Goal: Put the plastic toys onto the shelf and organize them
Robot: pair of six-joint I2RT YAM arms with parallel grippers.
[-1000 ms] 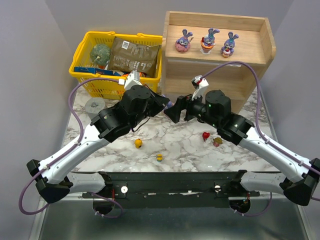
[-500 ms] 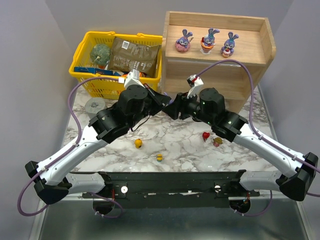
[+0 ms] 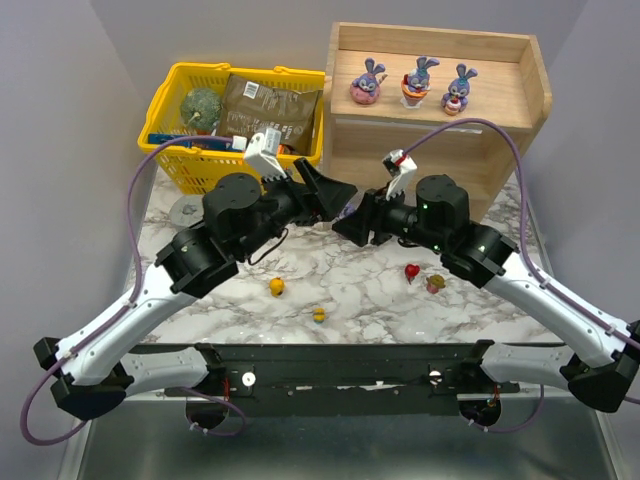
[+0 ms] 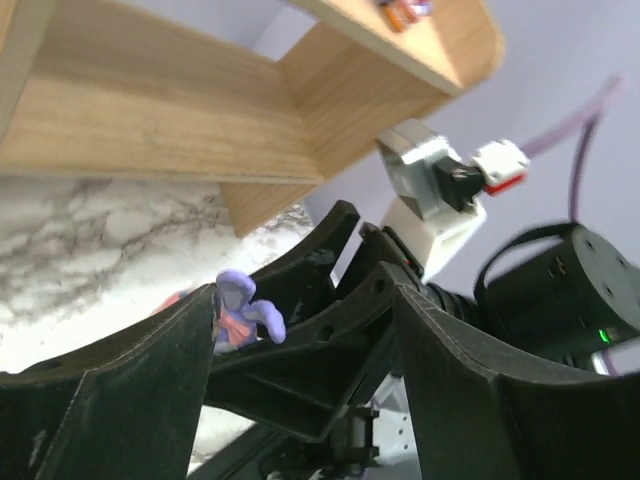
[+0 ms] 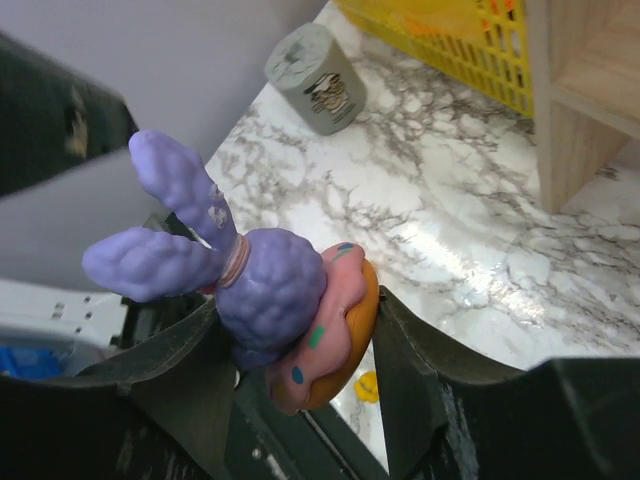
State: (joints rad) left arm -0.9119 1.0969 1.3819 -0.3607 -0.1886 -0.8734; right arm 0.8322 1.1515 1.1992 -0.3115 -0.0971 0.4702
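Top external view: the left gripper (image 3: 338,190) hangs at table centre with its jaws spread and nothing between them. Just beside it, the right gripper (image 3: 350,216) pinches the fourth bunny (image 5: 280,290) by its pink base, ears pointing away from the wrist. To the right and behind stands the shelf (image 3: 540,95), with three bunnies (image 3: 419,80) in a row on the upper tier.

Step in hand, as judged: passing the bunny from the left gripper to the right. The next move calls for handing it back to the left gripper.

Surroundings:
- Yellow basket (image 3: 165,150) stands left of the shelf, well clear of the route.
- Grey cylinder (image 3: 187,210) stands just in front of the basket.
- Four small toys (image 3: 276,287) lie on the marble table (image 3: 340,280), not yet shelved.

Obstructions: the left gripper crowds the departure path, and the right arm's purple cable (image 3: 490,128) arcs across the shelf front.
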